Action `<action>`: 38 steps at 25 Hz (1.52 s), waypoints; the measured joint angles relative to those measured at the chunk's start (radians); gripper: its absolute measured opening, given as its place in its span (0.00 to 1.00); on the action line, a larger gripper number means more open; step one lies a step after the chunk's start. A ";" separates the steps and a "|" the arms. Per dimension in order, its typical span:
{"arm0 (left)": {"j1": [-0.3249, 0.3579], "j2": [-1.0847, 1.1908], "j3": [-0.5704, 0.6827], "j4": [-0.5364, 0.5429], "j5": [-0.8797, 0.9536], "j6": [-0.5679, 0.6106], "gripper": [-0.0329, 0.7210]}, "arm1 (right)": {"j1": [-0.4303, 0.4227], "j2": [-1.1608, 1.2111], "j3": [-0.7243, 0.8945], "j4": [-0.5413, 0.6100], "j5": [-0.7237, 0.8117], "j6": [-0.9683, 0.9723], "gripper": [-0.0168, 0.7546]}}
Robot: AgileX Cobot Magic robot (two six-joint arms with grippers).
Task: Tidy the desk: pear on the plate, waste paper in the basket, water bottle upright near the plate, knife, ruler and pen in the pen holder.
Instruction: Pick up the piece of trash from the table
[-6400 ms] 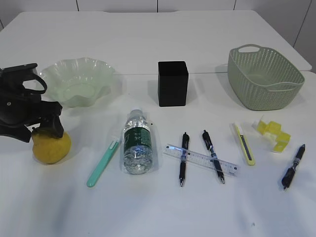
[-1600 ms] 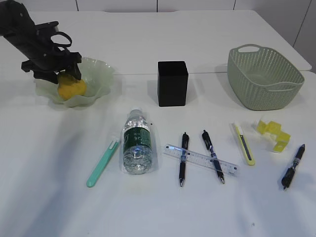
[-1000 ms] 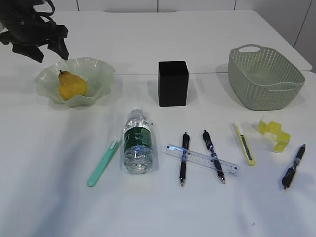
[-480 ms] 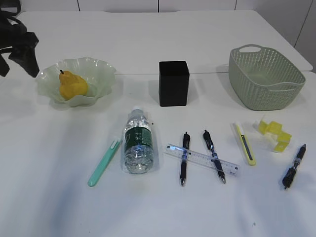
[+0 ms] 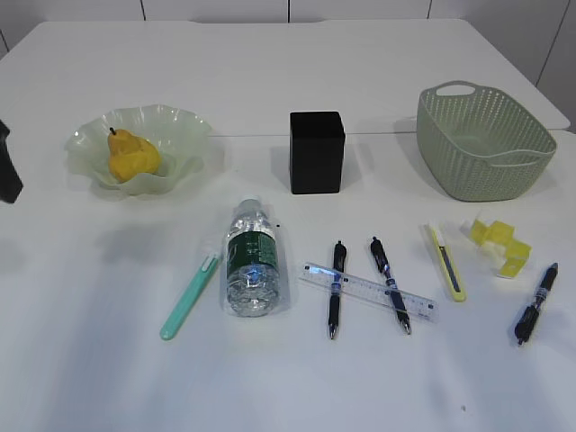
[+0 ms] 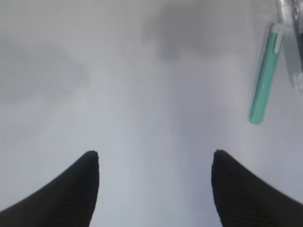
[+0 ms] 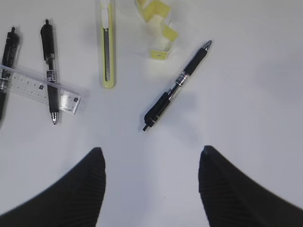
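The pear (image 5: pixel 131 157) sits in the plate (image 5: pixel 180 126). Both the left gripper (image 6: pixel 155 161) and right gripper (image 7: pixel 151 156) hang released, apparently empty, above the table (image 5: pixel 270 72).

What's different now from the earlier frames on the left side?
The pear went from the table into the plate; the left hand let go of it and pulled back left, open and empty. The water bottle, pens, ruler, knives, waste paper, pen holder and basket have not moved.
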 joint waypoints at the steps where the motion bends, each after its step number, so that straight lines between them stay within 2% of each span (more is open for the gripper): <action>1: 0.000 -0.019 0.035 -0.005 -0.005 0.000 0.74 | 0.000 0.024 -0.020 0.000 0.004 -0.005 0.62; 6: 0.000 -0.069 0.163 -0.029 -0.013 0.000 0.74 | 0.000 0.162 -0.128 0.000 0.004 -0.022 0.62; 10: 0.000 -0.081 0.207 -0.031 -0.017 0.000 0.74 | 0.000 0.298 -0.208 -0.006 0.010 -0.028 0.62; 24: 0.000 -0.084 0.211 -0.033 -0.026 0.003 0.73 | 0.000 0.697 -0.458 -0.084 0.035 -0.032 0.62; 38: 0.000 -0.084 0.211 -0.033 -0.041 0.003 0.73 | 0.000 0.874 -0.507 -0.109 -0.011 -0.032 0.62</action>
